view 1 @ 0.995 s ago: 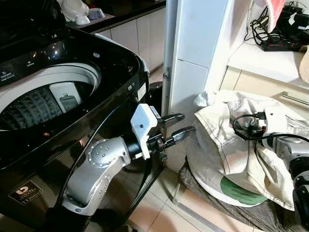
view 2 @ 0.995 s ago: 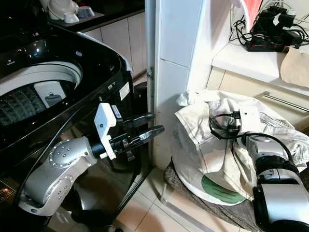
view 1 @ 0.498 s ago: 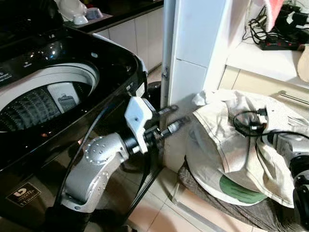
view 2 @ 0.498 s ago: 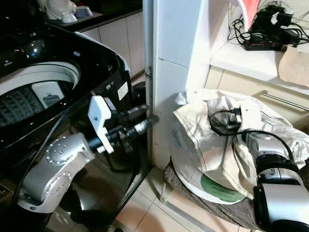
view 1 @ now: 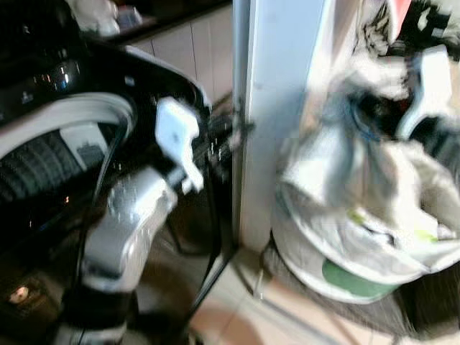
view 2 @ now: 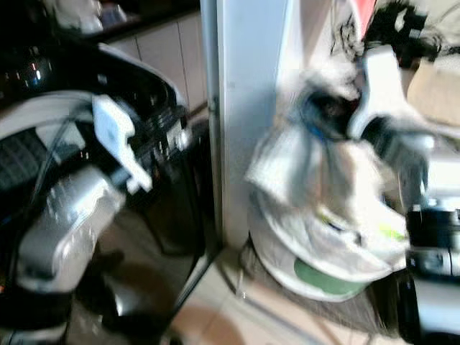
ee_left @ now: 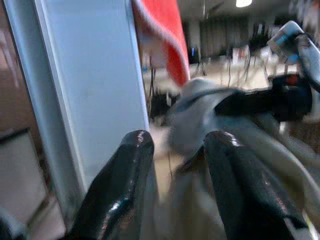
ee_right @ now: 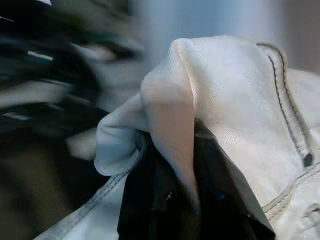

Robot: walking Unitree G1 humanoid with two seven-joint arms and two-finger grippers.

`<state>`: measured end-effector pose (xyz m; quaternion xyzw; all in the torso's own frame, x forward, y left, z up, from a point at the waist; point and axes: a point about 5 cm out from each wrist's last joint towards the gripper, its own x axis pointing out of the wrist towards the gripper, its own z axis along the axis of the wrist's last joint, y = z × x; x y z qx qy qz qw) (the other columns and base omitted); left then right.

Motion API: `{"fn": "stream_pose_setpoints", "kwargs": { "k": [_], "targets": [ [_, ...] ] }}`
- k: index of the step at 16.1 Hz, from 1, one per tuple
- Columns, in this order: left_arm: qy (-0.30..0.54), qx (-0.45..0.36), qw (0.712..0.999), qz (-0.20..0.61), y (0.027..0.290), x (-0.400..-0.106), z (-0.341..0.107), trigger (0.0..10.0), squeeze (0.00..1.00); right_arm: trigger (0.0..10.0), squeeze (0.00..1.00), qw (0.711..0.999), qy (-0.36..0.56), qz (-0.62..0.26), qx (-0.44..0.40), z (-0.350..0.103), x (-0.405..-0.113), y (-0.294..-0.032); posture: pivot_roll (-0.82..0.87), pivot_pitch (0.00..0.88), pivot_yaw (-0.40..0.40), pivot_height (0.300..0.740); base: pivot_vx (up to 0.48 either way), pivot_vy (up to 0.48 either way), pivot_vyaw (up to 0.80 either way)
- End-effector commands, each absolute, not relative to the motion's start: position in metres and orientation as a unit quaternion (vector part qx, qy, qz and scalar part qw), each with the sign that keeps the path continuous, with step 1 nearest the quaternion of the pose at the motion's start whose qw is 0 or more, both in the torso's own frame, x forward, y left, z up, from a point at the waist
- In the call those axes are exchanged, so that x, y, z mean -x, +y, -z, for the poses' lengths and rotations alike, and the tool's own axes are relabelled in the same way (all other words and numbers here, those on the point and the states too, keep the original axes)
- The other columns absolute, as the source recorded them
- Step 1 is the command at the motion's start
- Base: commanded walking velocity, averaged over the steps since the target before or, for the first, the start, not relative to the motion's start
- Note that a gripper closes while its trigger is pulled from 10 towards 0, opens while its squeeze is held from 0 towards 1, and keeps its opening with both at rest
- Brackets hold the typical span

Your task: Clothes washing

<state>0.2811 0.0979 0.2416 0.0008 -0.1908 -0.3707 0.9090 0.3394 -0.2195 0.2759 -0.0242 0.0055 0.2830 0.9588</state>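
Observation:
A black top-loading washing machine (view 1: 162, 72) stands at the left with its lid up and its drum (view 1: 43, 147) showing. A pile of white clothes (view 1: 359, 230) lies in a round bag at the right. My right gripper (view 1: 377, 111) is raised over the pile, shut on a white garment (ee_right: 225, 100) whose fold sits between the black fingers (ee_right: 150, 205). The garment (view 1: 338, 162) hangs down from it toward the pile. My left gripper (ee_left: 175, 142) is open and holds nothing, up beside the washer's right corner and the white pillar (view 1: 277, 108). Both head views are blurred.
The white pillar stands between washer and pile. A red cloth (ee_left: 165, 40) hangs up high behind the pile. A shelf with black cables (view 2: 410, 36) is at the upper right. Tiled floor (view 1: 244, 316) shows below, with a grey mat (view 2: 323, 309) under the bag.
My right arm has swung up and lifted a white garment off the pile. My left arm has risen and drawn back toward the washer's corner. The head view has shifted and blurred.

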Motion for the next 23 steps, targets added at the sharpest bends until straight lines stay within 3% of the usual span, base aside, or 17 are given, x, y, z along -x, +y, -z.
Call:
{"fn": "stream_pose_setpoints", "kwargs": {
  "k": [1,4,9,11,12,13,15,16,17,19,20,21,23],
  "targets": [
    [-0.219,0.016,0.901,0.375,0.098,-0.278,-0.256,10.0,1.00,0.0,0.00,0.932,-0.037,-0.360,0.021,-0.300,-0.328,-0.195,-0.03,0.000,0.023,0.740,0.000,0.000,0.00],
    [-0.255,0.052,0.883,0.390,0.093,-0.274,-0.276,10.0,1.00,0.0,0.00,0.884,-0.055,-0.465,-0.002,-0.304,-0.308,-0.162,-0.02,0.000,0.007,0.740,0.000,0.000,0.00],
    [-0.227,0.068,0.875,0.421,0.084,-0.269,-0.267,10.0,1.00,0.0,0.00,0.843,-0.060,-0.532,-0.042,-0.301,-0.291,-0.137,-0.01,0.000,-0.001,0.740,0.000,0.000,0.00],
    [-0.211,0.047,0.885,0.413,0.082,-0.271,-0.257,10.0,1.00,0.0,0.00,0.824,-0.076,-0.558,-0.061,-0.307,-0.283,-0.131,-0.02,0.000,0.002,0.740,0.000,0.000,0.00],
    [-0.205,0.045,0.884,0.417,0.081,-0.271,-0.254,10.0,0.67,0.0,0.00,0.820,-0.079,-0.563,-0.066,-0.309,-0.280,-0.131,-0.02,0.000,0.003,0.740,0.000,0.000,0.00],
    [-0.192,0.033,0.883,0.426,0.080,-0.270,-0.249,10.0,0.00,0.0,0.00,0.815,-0.085,-0.569,-0.074,-0.311,-0.278,-0.131,-0.02,0.000,0.005,0.740,0.000,0.000,0.00],
    [-0.189,0.033,0.885,0.424,0.081,-0.271,-0.247,10.0,0.00,0.0,0.00,0.812,-0.093,-0.570,-0.084,-0.315,-0.276,-0.132,-0.02,0.000,0.007,0.740,0.000,0.000,0.00],
    [-0.192,0.052,0.880,0.430,0.081,-0.269,-0.248,7.8,0.00,0.0,0.00,0.812,-0.096,-0.569,-0.088,-0.317,-0.276,-0.133,-0.02,0.000,0.007,0.740,0.000,0.000,0.00],
    [-0.194,0.088,0.869,0.446,0.082,-0.266,-0.250,3.9,0.00,0.0,0.00,0.813,-0.097,-0.567,-0.092,-0.318,-0.276,-0.135,-0.02,0.000,0.007,0.740,0.000,0.000,0.00],
    [-0.184,0.130,0.845,0.485,0.085,-0.258,-0.249,3.8,0.00,0.0,0.00,0.817,-0.097,-0.561,-0.096,-0.319,-0.278,-0.138,-0.02,0.000,0.005,0.740,0.000,0.000,0.00],
    [-0.181,0.137,0.838,0.496,0.087,-0.255,-0.248,3.2,0.00,0.0,0.00,0.819,-0.096,-0.558,-0.097,-0.319,-0.279,-0.139,-0.02,0.000,0.004,0.740,0.000,0.000,0.00],
    [-0.169,0.126,0.836,0.506,0.087,-0.253,-0.245,0.0,0.00,0.0,0.00,0.820,-0.096,-0.556,-0.098,-0.320,-0.279,-0.140,-0.02,0.000,0.003,0.740,0.000,0.000,0.00],
    [-0.157,0.111,0.835,0.516,0.085,-0.252,-0.242,0.0,0.00,0.0,0.00,0.818,-0.097,-0.558,-0.099,-0.321,-0.278,-0.139,-0.02,0.000,0.005,0.740,0.000,0.000,0.00]
  ]
}}
